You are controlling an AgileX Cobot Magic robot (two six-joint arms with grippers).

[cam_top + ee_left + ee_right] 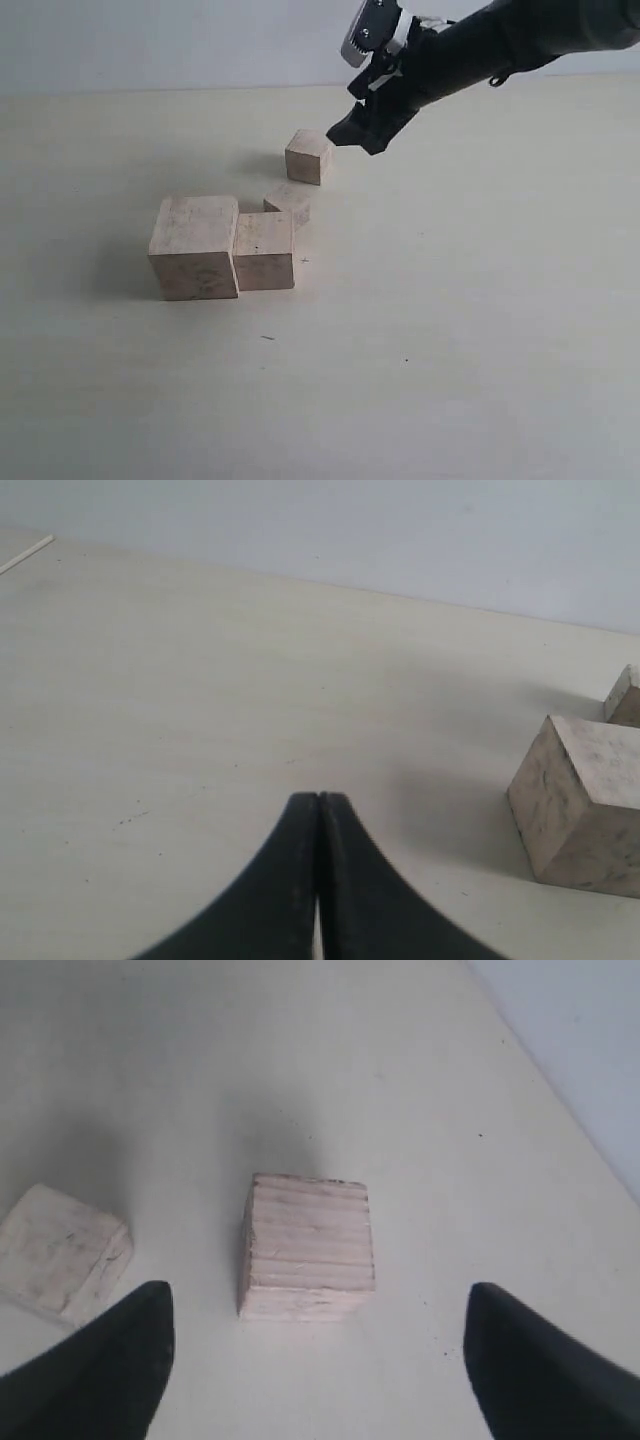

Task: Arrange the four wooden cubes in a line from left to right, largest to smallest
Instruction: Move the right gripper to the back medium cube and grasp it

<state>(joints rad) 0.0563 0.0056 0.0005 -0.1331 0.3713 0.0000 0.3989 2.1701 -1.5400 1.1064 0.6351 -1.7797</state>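
- My right gripper (352,134) hangs spread wide at the far wooden cube (308,157), fingers clear of it.
- My left gripper (318,805) is pressed together, near a big wooden cube (585,805).

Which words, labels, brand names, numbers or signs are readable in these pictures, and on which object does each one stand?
None: no view shows any readable text.
The four wooden cubes bear only grain and dark specks.
The right pincer, the left pincer and the table carry no lettering that can be seen.
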